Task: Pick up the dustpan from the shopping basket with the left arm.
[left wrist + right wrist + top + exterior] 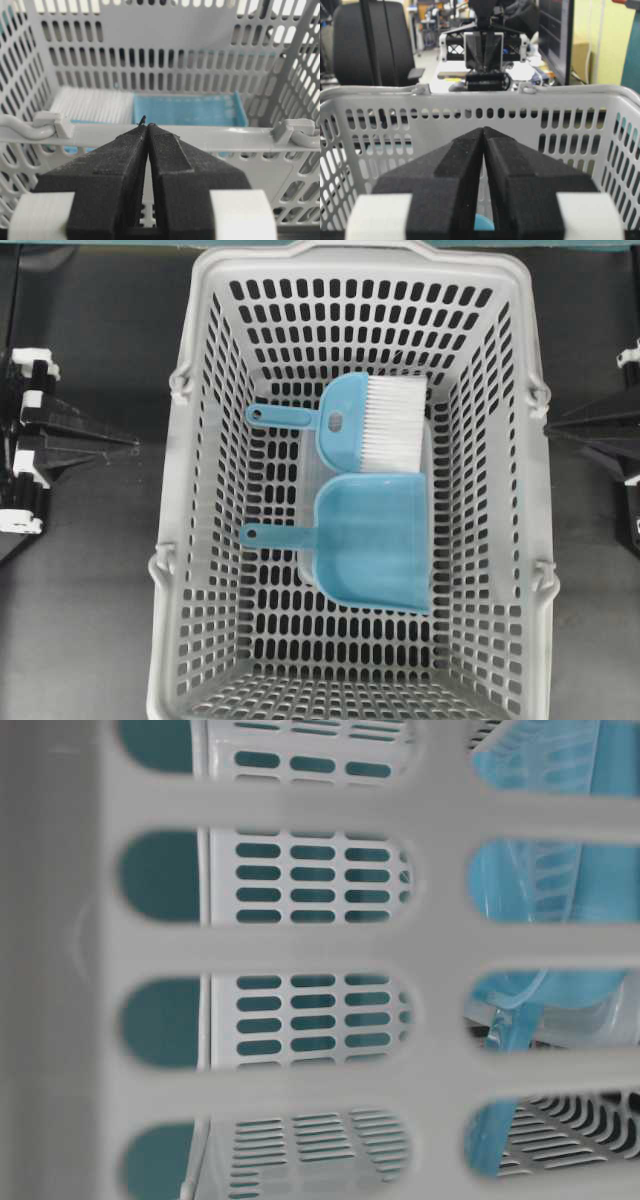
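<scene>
Black fingers (125, 170) of the left gripper (146, 127) fill the foreground of the left wrist view and are pressed together at the tips, with nothing pinched between them. Just beyond them the near rim of the shopping basket (175, 490) is seen, with a hinged handle (20, 127) clipped along it. The right gripper (483, 131) is likewise shown pressed together and empty, facing the opposite wall of the basket from outside. In the overhead view the left arm (60, 435) is parked at the left edge and the right arm (600, 430) at the right edge, both well apart from the basket's contents. The dustpan (375, 540) is shown lying flat on the basket floor, right of centre, its thin handle pointing toward the left wall. Just beside it, toward the far wall, the hand brush (360, 420) is laid with its white bristles toward the right wall. A clear tray (306, 490) is partly visible beneath both items. In the table-level view only blurred basket slots and pale blue plastic are made out.
</scene>
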